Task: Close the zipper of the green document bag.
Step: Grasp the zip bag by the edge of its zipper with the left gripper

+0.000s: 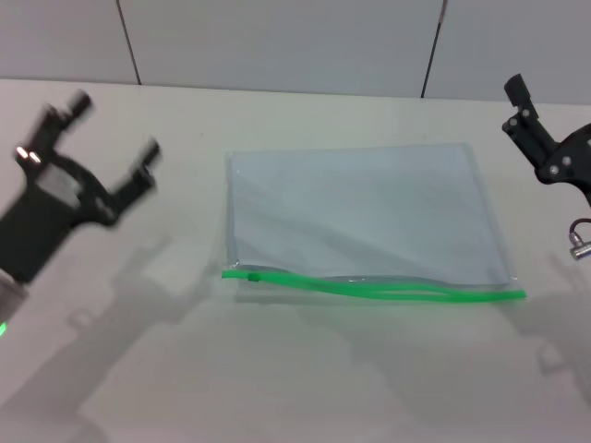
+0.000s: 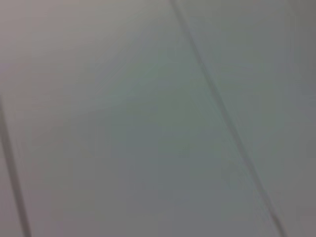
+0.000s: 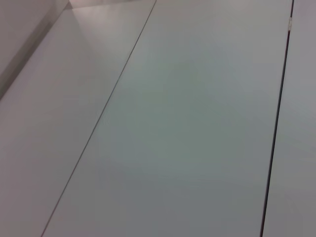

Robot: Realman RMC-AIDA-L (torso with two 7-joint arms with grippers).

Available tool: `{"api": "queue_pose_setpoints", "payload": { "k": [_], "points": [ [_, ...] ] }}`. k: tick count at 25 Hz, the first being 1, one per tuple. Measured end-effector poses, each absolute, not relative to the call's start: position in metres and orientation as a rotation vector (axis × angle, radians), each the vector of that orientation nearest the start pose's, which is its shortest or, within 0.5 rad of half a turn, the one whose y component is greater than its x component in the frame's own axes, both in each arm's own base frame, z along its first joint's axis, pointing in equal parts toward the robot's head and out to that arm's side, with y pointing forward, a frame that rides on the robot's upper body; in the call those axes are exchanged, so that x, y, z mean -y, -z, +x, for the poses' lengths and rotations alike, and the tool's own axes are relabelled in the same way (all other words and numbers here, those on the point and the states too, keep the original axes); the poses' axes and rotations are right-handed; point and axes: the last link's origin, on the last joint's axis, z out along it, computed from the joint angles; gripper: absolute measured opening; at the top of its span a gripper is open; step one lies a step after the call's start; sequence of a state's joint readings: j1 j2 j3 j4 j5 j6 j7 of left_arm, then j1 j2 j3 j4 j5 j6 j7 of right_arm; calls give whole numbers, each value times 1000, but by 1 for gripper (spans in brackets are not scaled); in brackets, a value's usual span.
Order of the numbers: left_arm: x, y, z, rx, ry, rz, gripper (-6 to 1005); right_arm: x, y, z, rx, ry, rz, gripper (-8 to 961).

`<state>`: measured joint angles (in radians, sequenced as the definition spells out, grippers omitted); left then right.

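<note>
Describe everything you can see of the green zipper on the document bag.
The zipper is a thin bright green plastic strip along the near long edge of the green document bag. It looks wavy and partly split into two lines, so it seems open. A small green slider sits at its left end. Neither gripper touches it.

The green document bag [image 1: 360,217] lies flat mid-table [image 1: 295,388], with bare surface on every side. The left gripper [image 1: 113,138] hangs well to its left, the right gripper [image 1: 540,129] just off its far right corner. Nothing blocks the zipper [image 1: 369,288] along the near edge.
</note>
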<state>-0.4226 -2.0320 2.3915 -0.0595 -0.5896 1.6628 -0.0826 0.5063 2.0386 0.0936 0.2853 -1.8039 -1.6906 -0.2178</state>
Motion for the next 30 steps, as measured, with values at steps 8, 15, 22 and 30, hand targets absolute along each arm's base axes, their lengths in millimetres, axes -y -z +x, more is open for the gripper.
{"api": "queue_pose_setpoints", "payload": {
  "k": [8,15,22,30],
  "points": [
    [-260,13,-329,-182,579,-2068,878,-299,17,237,151,-975,-1650,878],
    [-253,36,-345,-312,355,-2198,879,-299,17,237,152,-976,-1649,878],
    [-266,40,-343,-368,296,-2199,879,-299,17,236,151,-978,-1648,878],
    [-293,47,-328,-447,259,-2222,878,-300,17,235,152,-984,-1649,878]
  ]
}}
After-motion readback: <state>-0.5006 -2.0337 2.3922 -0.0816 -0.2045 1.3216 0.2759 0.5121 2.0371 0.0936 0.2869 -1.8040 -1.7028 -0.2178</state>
